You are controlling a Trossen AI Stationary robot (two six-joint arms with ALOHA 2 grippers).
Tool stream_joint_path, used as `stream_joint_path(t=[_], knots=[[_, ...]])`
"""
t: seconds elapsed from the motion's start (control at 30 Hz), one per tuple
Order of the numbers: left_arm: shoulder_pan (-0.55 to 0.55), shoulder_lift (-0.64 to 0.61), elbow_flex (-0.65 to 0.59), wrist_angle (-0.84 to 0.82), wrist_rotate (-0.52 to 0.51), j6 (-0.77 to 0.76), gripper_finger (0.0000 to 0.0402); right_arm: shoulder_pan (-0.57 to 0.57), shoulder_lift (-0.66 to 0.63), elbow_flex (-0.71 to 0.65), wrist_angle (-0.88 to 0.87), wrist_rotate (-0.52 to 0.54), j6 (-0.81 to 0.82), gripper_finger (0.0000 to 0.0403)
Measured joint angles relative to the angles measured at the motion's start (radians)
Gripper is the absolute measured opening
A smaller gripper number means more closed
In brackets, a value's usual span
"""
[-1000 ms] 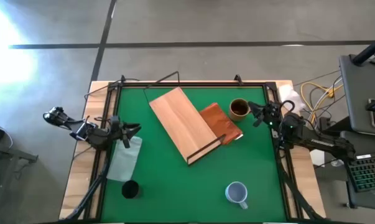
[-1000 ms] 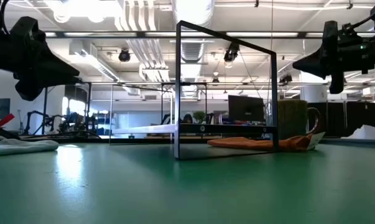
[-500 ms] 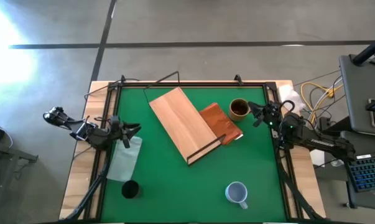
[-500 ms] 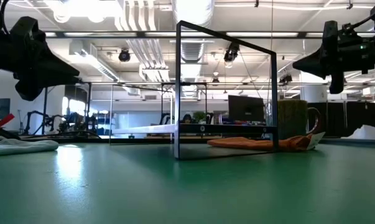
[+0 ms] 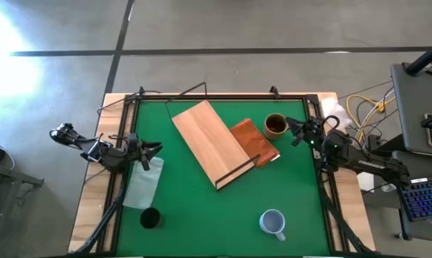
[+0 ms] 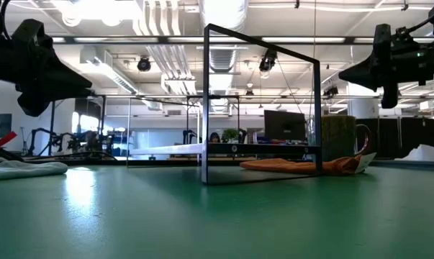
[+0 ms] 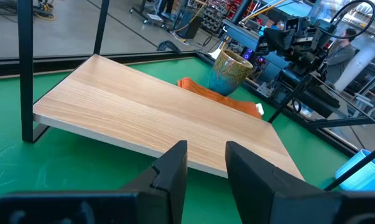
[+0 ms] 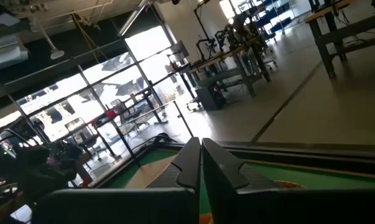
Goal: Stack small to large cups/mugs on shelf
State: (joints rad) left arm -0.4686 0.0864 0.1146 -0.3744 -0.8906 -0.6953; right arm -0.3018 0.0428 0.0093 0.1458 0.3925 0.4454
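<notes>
The shelf point(image 5: 214, 143), a light tan board with a darker near edge, lies aslant in the table's middle; it also shows in the left wrist view point(image 7: 150, 112). The brown mug point(image 5: 275, 125) stands beside the shelf's far right, by the orange cloth point(image 5: 255, 142); it also shows in the left wrist view point(image 7: 232, 71). The blue-grey mug point(image 5: 273, 222) stands near the front right. The black cup point(image 5: 150, 218) stands near the front left. My left gripper point(image 5: 151, 149) point(image 7: 206, 149) hovers at the table's left edge, slightly open and empty. My right gripper point(image 5: 293, 131) point(image 8: 200, 146) hovers just right of the brown mug, shut and empty.
A pale grey cloth point(image 5: 144, 183) lies on the table under and in front of my left gripper. A black wire frame point(image 6: 260, 101) rises by the shelf. A raised black rail point(image 5: 223, 97) runs around the green mat. Cables and gear stand off the table's right side.
</notes>
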Motion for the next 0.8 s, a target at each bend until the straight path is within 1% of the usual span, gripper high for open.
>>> stream_joint_path(t=[0.17,0.2,0.27,0.4,0.47,0.53,0.63,0.7,0.8], knots=[[0.000,0.000,0.000,0.000,0.000,0.000,0.0096,0.000,0.000,0.000,0.000,0.000,0.006,0.0009],[0.000,0.000,0.000,0.000,0.000,0.000,0.0096,0.000,0.000,0.000,0.002,-0.002,0.038,0.0009],[0.000,0.000,0.000,0.000,0.000,0.000,0.0096,0.000,0.000,0.000,0.002,-0.009,0.172,0.0009],[0.000,0.000,0.000,0.000,0.000,0.000,0.0096,0.000,0.000,0.001,0.033,-0.010,0.542,0.0009],[0.000,0.000,0.000,0.000,0.000,0.000,0.0096,0.000,0.000,0.002,0.034,-0.022,0.621,0.0009],[0.000,0.000,0.000,0.000,0.000,0.000,0.0096,0.000,0.000,0.002,0.056,-0.057,0.660,0.0009],[0.000,0.000,0.000,0.000,0.000,0.000,0.0096,0.000,0.000,0.002,0.123,-0.155,0.705,0.0009],[0.000,0.000,0.000,0.000,0.000,0.000,0.0096,0.000,0.000,0.002,0.166,-0.196,0.658,0.0009],[0.000,0.000,0.000,0.000,0.000,0.000,0.0096,0.000,-0.008,0.001,0.256,-0.209,0.634,0.0009]])
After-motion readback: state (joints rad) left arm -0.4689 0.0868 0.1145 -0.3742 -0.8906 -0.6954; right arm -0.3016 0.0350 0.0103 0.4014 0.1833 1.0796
